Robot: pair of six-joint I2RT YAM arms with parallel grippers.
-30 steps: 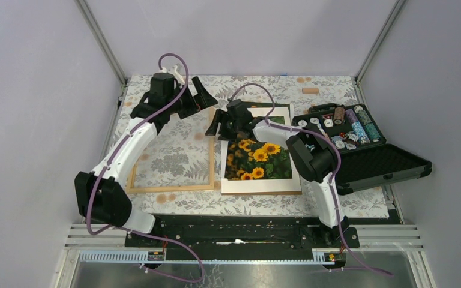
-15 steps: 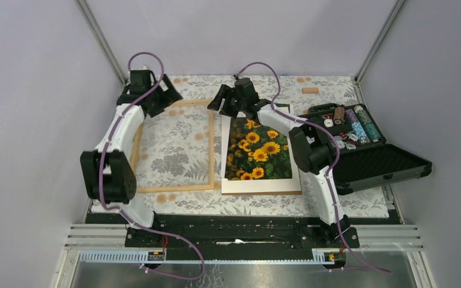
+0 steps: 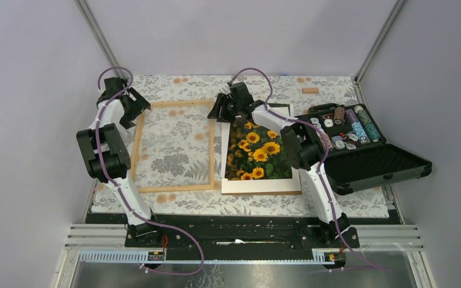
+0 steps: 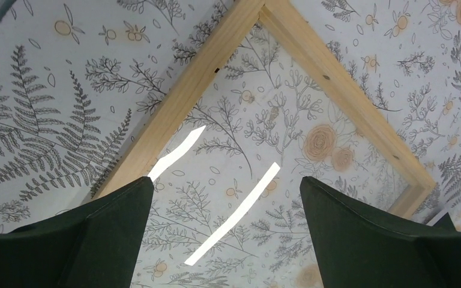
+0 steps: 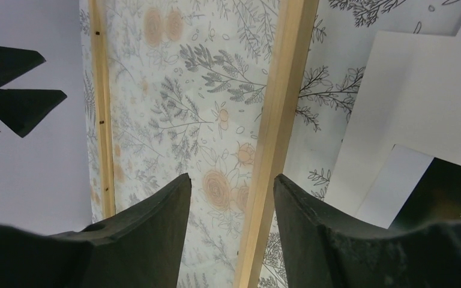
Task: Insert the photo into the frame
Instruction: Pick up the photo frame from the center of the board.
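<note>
Left tool swung out to the far-left corner of the frame, jaws released wide, nothing held. Right tool hangs over the frame's far-right rail, jaws apart, empty. Photo lies on white mat, just right of frame, on desk. Step looks like approach to photo; next needs a thin-edge pinch. Photo's far edge is hidden under the right arm.

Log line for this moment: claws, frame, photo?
left claw: open, over frame far-left corner | right claw: open, over frame right rail | photo: on white mat beside frame, not inserted
</note>
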